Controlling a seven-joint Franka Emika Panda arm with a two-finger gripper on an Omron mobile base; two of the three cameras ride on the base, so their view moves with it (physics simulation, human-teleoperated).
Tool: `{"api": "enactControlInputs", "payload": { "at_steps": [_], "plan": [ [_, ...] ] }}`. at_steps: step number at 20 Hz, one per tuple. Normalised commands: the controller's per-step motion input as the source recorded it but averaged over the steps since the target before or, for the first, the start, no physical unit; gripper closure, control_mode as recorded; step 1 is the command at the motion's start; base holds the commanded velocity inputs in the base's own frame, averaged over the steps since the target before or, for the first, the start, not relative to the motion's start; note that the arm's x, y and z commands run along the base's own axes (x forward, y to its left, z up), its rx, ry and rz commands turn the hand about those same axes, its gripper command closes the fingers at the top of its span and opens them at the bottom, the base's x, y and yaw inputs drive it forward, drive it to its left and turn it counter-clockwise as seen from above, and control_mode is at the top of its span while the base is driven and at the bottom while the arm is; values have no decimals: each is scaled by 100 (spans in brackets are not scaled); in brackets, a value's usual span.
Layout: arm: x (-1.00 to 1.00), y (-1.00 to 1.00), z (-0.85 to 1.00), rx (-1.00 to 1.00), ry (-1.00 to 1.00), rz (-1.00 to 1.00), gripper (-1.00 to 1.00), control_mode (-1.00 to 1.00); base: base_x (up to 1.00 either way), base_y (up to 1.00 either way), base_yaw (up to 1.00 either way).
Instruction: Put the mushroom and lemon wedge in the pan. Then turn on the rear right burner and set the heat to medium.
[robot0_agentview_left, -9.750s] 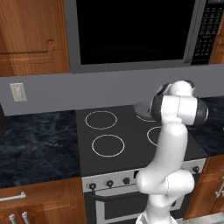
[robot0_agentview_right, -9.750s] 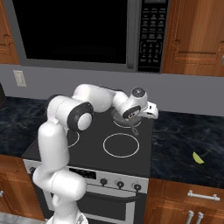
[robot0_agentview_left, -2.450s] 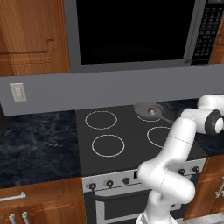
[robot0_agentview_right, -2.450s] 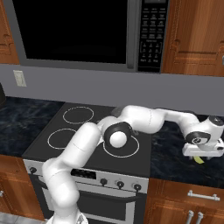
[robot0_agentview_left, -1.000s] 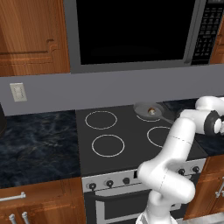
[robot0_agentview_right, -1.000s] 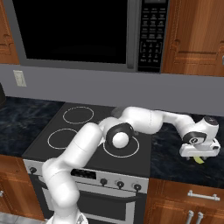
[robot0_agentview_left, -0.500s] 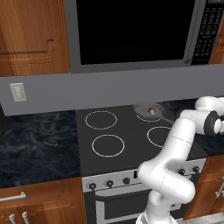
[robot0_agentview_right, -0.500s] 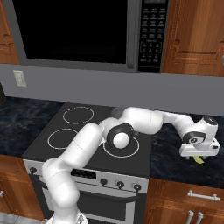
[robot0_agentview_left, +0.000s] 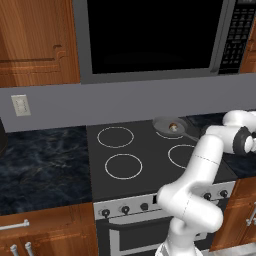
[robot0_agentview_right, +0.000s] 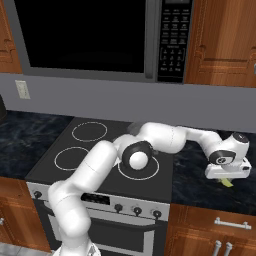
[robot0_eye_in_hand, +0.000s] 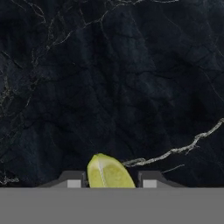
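Observation:
My gripper (robot0_eye_in_hand: 109, 180) is down on the dark marble counter right of the stove, its two fingertips (robot0_eye_in_hand: 74, 180) pressed against either side of the yellow-green lemon wedge (robot0_eye_in_hand: 109, 173). From the right base view, the lemon wedge (robot0_agentview_right: 228, 182) peeks out under the white hand, where the gripper (robot0_agentview_right: 227, 176) meets the counter. The grey pan (robot0_agentview_left: 169, 125) sits on the rear right burner (robot0_agentview_left: 172, 131), its handle pointing to the front right. The small brown mushroom (robot0_agentview_left: 173, 127) lies inside the pan.
A microwave (robot0_agentview_left: 150, 40) hangs over the black glass stove (robot0_agentview_left: 130, 160), with the front right burner (robot0_agentview_left: 181, 156) beside my forearm. Knobs (robot0_agentview_left: 126, 209) line the stove's front panel. Wooden cabinets flank the microwave, and dark counter (robot0_agentview_right: 200, 185) runs along both sides.
The fingers have closed in on the lemon wedge. The arm and hand have stayed in the same place over the counter.

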Motion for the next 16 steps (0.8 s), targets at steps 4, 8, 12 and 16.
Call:
{"api": "enactControlInputs", "payload": {
  "at_steps": [4, 8, 12, 16],
  "plan": [
    [0, 16, -13, 0, 0, 3, 100, -100, 0, 0, 0],
    [-6, 28, 0, 0, 0, 2, 100, -100, 0, 0, 0],
    [0, 65, 1, 0, -1, 0, 100, -100, 0, 0, 0],
    [0, 76, 25, -3, -2, 0, 100, -100, 0, 0, 0]
  ]
}}
